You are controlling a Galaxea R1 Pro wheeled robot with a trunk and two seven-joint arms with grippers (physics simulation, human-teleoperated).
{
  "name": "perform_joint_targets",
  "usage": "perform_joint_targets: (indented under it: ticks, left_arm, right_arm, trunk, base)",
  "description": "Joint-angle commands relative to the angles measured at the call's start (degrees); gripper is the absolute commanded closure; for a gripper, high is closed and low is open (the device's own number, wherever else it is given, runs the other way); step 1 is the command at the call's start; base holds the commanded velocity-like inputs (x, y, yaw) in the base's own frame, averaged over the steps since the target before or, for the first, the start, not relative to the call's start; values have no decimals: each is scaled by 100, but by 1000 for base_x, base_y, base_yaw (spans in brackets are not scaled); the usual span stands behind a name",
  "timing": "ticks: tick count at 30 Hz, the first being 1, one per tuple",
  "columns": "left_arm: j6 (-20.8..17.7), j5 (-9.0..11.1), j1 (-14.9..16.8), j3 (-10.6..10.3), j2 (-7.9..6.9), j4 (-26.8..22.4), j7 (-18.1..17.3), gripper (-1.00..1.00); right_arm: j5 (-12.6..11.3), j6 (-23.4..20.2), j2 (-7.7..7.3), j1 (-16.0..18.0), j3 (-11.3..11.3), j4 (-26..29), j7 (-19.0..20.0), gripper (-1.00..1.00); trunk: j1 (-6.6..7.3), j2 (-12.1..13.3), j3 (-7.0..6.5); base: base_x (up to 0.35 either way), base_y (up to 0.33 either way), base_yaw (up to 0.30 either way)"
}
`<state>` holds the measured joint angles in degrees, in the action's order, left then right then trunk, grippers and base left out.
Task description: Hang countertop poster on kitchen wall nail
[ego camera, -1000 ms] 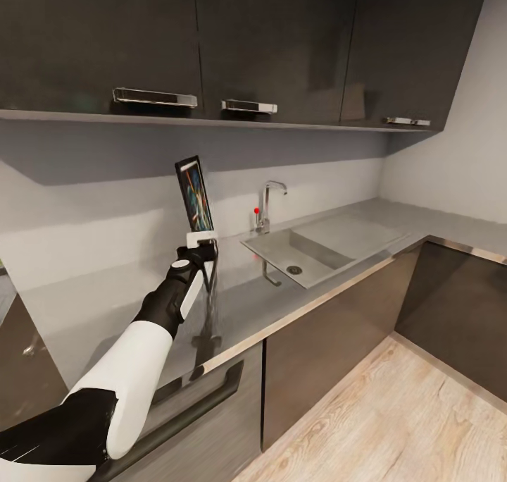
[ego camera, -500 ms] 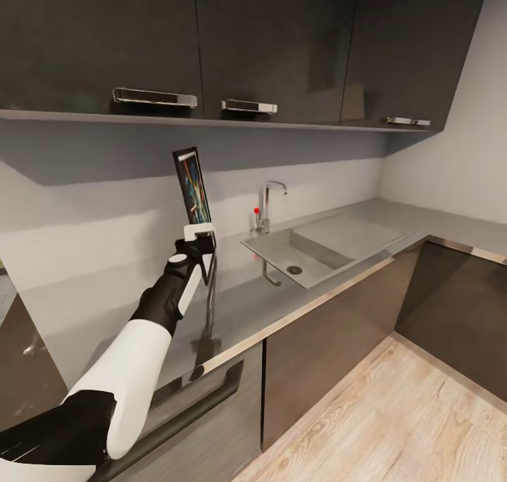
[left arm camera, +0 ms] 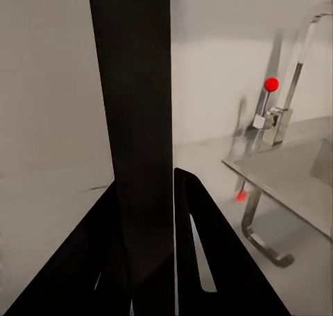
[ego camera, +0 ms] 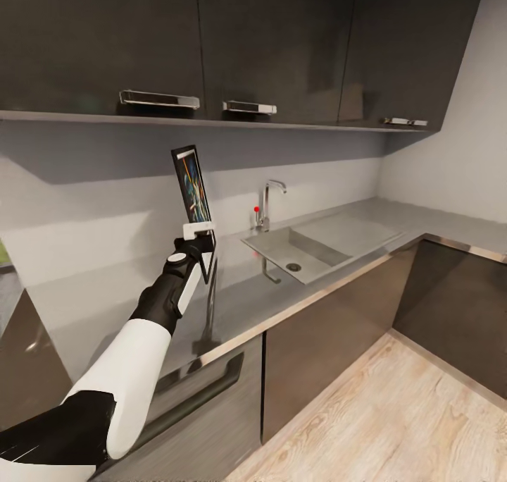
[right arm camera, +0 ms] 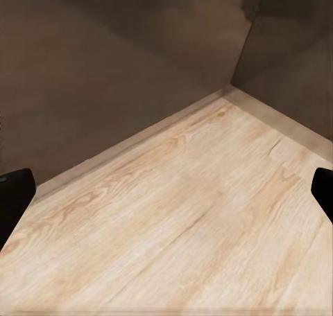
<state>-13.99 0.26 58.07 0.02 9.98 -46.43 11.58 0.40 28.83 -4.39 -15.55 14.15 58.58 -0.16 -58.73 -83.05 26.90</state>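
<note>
One poster (ego camera: 192,191) | left fingers (ego camera: 199,227) clamped | lifted slightly higher, edging left

You see the poster (ego camera: 192,184) with a thin black frame, a white border and blue-black artwork streaked with bright colour; its edge (left arm camera: 135,122) looks plain black from the left wrist. Your left arm (ego camera: 134,355) is white and black. The upper cabinets (ego camera: 274,38) are glossy dark grey, the wall (ego camera: 84,200) pale grey, the kitchen countertop (ego camera: 352,228) brushed grey. The faucet (ego camera: 266,204) is chrome with a red knob (ego camera: 256,209). The floor (right arm camera: 187,219) is light wood grain.
</note>
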Motion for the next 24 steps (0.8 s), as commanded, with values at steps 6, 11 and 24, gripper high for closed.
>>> perform_joint_targets:
  ticks: [6, 11, 24]
  left_arm:
    - [-38, -8, 2, -2, 2, -8, 30, 100]
    - [-41, -8, 2, -2, 2, -7, 29, 100]
    - [-43, 0, 2, -2, 2, -7, 20, 100]
  right_arm:
    - [4, 9, -2, -1, 0, 4, -2, -100]
    - [4, 9, -1, -1, 0, 4, -2, -100]
    - [4, 9, -3, -1, -4, 1, -2, -100]
  trunk:
    - [1, -3, 5]
    - [1, -3, 5]
    - [1, -3, 5]
  base:
    - [-214, 0, 0]
    - [-321, 0, 0]
    - [-337, 0, 0]
